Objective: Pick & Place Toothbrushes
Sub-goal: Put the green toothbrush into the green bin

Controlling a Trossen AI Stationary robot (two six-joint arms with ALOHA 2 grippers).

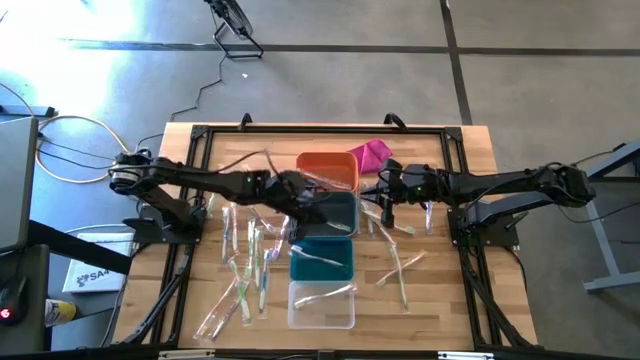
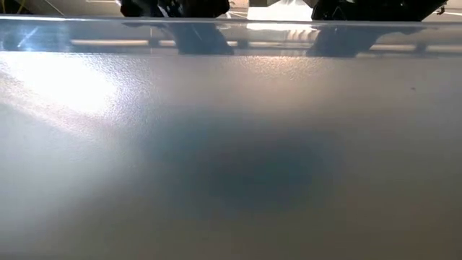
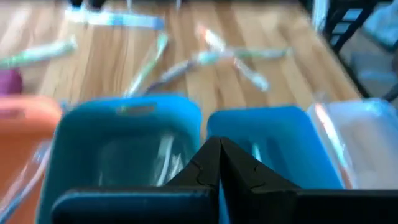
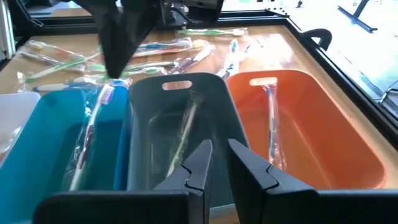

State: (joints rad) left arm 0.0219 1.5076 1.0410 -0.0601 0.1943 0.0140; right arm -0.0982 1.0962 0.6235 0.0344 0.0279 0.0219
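Four bins stand in a row down the table's middle: orange (image 1: pixel 327 170), grey (image 1: pixel 335 213), teal (image 1: pixel 322 258) and clear (image 1: pixel 322 303). Wrapped toothbrushes lie in the orange bin (image 4: pixel 270 130), in the grey bin (image 4: pixel 183 134) and in the teal bin (image 4: pixel 87 137); the last leans on the teal bin's left wall, head up. My left gripper (image 3: pixel 219 155) hangs shut over the grey and teal bins' left ends with nothing between its fingers; its tip (image 4: pixel 115 68) is high over the grey bin. My right gripper (image 4: pixel 214 163) hovers at the bins' right side, narrowly open and holding nothing.
Several loose toothbrushes lie on the wood left of the bins (image 1: pixel 245 260) and some to their right (image 1: pixel 395 260). A magenta cloth lump (image 1: pixel 370 153) sits right of the orange bin. A dark frame (image 1: pixel 200 135) rims the table. A blurred grey surface fills the low view.
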